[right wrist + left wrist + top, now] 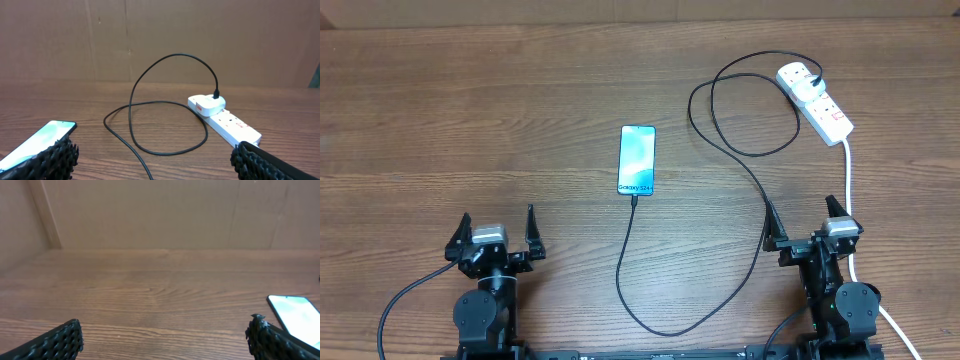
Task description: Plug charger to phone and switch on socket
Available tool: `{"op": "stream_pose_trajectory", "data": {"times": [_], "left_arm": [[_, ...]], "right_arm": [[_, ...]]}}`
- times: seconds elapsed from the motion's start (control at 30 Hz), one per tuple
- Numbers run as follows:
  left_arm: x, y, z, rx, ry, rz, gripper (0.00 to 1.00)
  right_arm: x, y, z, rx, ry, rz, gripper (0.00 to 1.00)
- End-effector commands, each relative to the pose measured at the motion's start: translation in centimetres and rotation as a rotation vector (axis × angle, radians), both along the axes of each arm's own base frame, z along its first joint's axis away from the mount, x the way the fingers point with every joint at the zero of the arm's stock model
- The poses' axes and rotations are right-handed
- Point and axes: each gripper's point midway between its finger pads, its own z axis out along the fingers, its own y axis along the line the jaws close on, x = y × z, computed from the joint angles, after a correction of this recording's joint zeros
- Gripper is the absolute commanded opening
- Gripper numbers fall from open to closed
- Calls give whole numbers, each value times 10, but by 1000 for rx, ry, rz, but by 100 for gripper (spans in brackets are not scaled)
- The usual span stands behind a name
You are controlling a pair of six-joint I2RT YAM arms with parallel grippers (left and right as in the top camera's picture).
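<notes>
The phone [636, 160] lies flat in the middle of the table, screen lit light blue with "Galaxy" text at its near end. It also shows at the right edge of the left wrist view [296, 312] and at the lower left of the right wrist view [37, 141]. The black charger cable [655, 325] runs from the phone's near end, loops toward the front, then back up to the white socket strip [817, 102] at the far right, where its end sits in a white adapter [208, 104]. My left gripper [497, 237] and right gripper [807, 223] are both open and empty near the front edge.
The socket's thick white cord [850, 185] runs down the right side past my right arm. A brown cardboard wall [160, 35] stands behind the wooden table [470, 120].
</notes>
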Motion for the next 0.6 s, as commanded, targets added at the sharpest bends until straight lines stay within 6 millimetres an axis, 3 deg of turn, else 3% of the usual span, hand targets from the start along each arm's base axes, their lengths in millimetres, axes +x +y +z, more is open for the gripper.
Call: {"op": "stream_pose_trajectory", "data": {"times": [0.0,0.57], "left_arm": [[-1,6,0,60,-2,24,100],[-1,5,0,-71,-19,28,100]], "right_arm": [[0,-3,-1,4,-5,-14,100],[0,-3,-1,4,-5,-14,100]]}}
